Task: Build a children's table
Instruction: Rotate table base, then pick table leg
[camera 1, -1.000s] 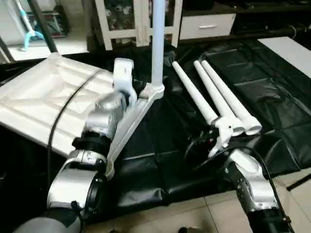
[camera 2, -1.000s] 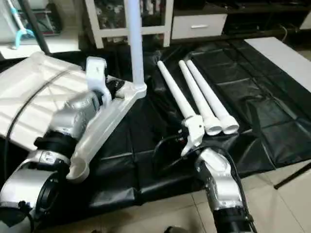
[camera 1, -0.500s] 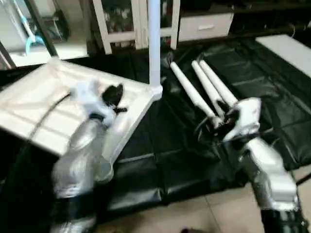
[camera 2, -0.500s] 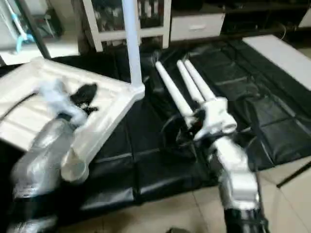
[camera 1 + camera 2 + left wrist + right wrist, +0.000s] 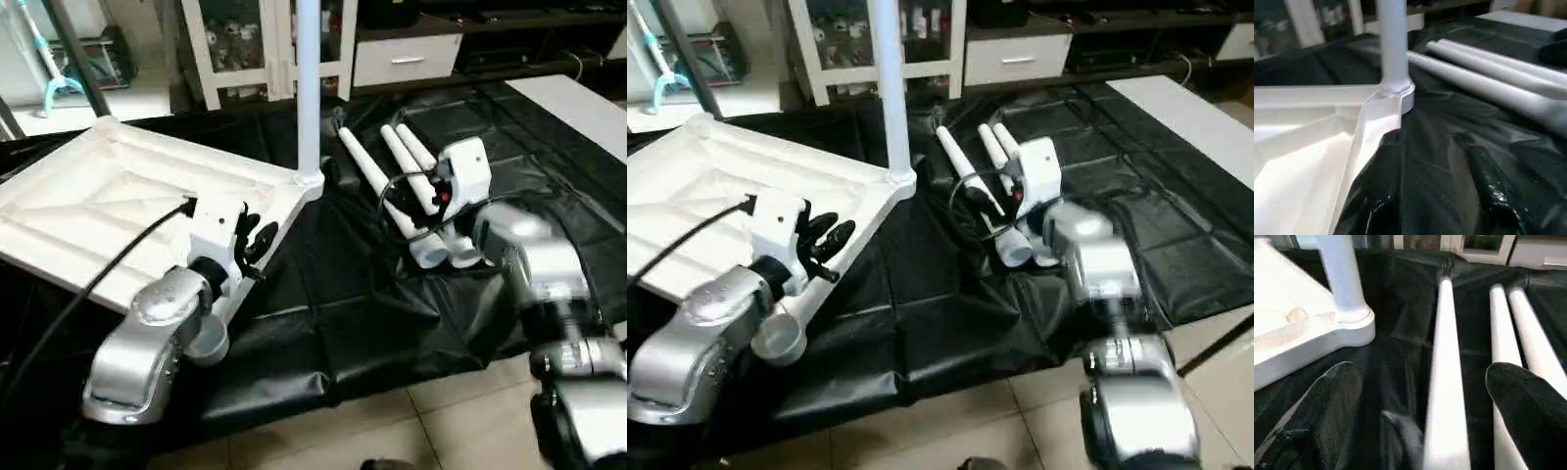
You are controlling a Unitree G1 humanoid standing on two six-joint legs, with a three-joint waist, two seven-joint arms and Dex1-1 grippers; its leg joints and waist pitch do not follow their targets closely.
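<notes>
Legs (image 5: 407, 186) come first here: three loose white tubes lie side by side on the black sheet (image 5: 353, 304) spread over a table, thick ends toward the robot, while a fourth leg (image 5: 307, 88) already stands upright in the far corner socket (image 5: 310, 182) of the tabletop (image 5: 118, 206). The tabletop lies underside up on the left, ribs showing, with its near corner socket (image 5: 201, 343) still empty. The right gripper (image 5: 1425, 396) hangs over the loose legs with its jaws released and spread wide, one finger on either side of the nearest tube and apparently touching nothing. The left gripper (image 5: 253, 240) sits at the tabletop's near edge with its jaws partly parted; they seem to hold nothing. The legs look like hollow plastic, so probably light and stiff, but smooth and round, likely to roll on the sheet or slip in a loose pinch. A grasp across the tube near its thick end, a little up from the tip, would probably give the best control for lifting and tipping it upright. The taper means a grip may slide toward the thin end. The tabletop looks light too and may shift when a leg is pushed in, so its rim near the socket is the sensible place to brace it.
</notes>
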